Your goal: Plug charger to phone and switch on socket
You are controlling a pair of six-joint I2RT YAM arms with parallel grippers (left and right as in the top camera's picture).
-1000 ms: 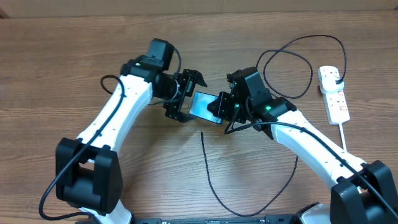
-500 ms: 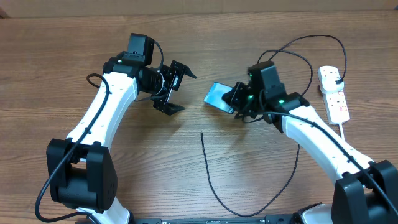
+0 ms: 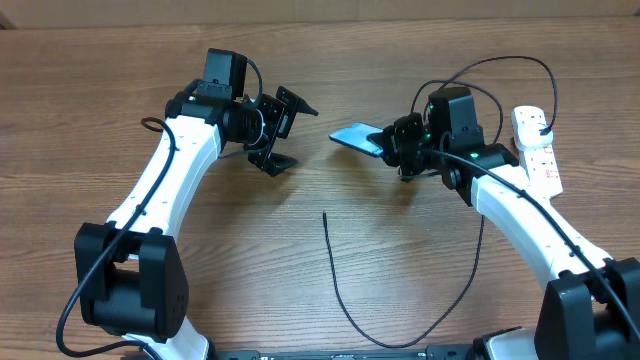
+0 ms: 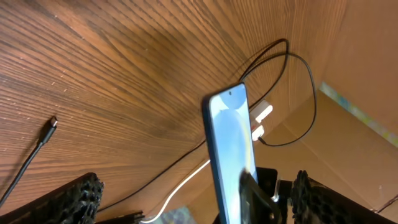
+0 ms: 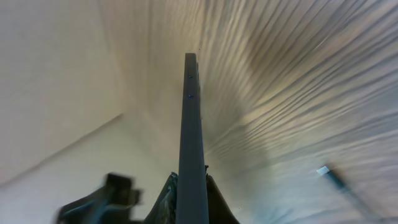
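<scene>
1. Seen from overhead, my left gripper (image 3: pixel 290 133) is turning on its side over the left of the table (image 3: pixel 100 80), its fingers spreading wide with nothing between them. My right gripper (image 3: pixel 388 146) is pinching the phone (image 3: pixel 352 136) by one end and holding it off the wood, with the lit screen tilting toward my left gripper; the two are apart. The charger (image 3: pixel 333 275) is lying loose on the table. Its connector tip (image 3: pixel 325 214) is resting between my arms, well apart from the phone. Its cable is looping under my right arm and up toward the socket (image 3: pixel 543 165), which is sitting at the far right. A black plug (image 3: pixel 541 122) seems to be sitting in the socket's far end.
2. Through my left wrist camera, the phone (image 4: pixel 231 155) is standing on end before me, its bluish screen facing the lens. My right fingers (image 4: pixel 252 190) are gripping its lower end. My own left fingers (image 4: pixel 78 196) are showing at the bottom corners, far apart and holding nothing. The connector tip (image 4: pixel 51 122) is lying on the wood to the left. White pieces are peeking out behind the phone, and I cannot tell what they are.
3. Through my right wrist camera, the phone (image 5: pixel 191 124) is running edge-on up the middle as a thin dark strip. My right fingers (image 5: pixel 214 198) are clamping both its faces at the bottom. The connector tip (image 5: pixel 323 170) is lying blurred on the wood at lower right.
</scene>
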